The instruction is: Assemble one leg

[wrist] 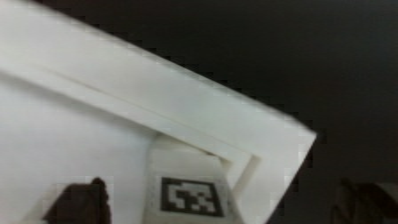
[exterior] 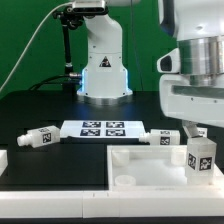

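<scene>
The small white plastic stubby leg (exterior: pixel 200 157) with black-and-white square tags stands upright, a tag facing outward, over the corner of the large white tray-shaped part (exterior: pixel 140 165) at the exterior view's right. In the wrist view the leg (wrist: pixel 189 185) sits just inside that corner, its tagged face showing; whether it touches the tray cannot be told.

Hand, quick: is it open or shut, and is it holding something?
Hand: open, holding nothing, over the tray-shaped part.
</scene>
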`<state>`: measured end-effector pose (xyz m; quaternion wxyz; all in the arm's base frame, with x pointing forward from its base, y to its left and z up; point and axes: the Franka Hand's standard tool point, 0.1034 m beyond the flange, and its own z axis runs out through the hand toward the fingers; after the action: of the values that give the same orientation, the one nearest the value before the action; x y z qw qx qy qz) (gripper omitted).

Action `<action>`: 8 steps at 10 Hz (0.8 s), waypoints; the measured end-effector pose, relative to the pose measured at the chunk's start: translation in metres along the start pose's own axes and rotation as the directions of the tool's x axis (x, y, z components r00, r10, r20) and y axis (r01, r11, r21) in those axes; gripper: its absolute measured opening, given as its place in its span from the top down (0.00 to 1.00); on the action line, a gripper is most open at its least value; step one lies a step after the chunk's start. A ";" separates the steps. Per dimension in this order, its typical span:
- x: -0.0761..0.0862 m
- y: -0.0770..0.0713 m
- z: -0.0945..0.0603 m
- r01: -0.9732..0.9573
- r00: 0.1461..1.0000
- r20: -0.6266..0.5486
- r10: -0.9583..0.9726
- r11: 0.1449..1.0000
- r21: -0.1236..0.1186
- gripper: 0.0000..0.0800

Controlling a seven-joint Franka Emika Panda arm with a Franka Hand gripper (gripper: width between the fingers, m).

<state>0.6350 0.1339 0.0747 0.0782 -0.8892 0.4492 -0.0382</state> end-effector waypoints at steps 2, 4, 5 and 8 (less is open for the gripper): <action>-0.002 0.000 0.000 0.106 0.994 -0.002 -0.106 0.994 -0.002 0.19; 0.000 0.001 0.001 0.230 0.973 -0.003 -0.230 0.973 -0.004 0.19; 0.005 0.003 0.000 0.419 0.908 -0.007 -0.419 0.908 -0.013 0.19; 0.012 0.006 -0.001 0.745 0.666 -0.004 -0.746 0.666 -0.038 0.19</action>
<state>0.6369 0.1208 0.0744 0.0367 -0.9958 0.0482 -0.0681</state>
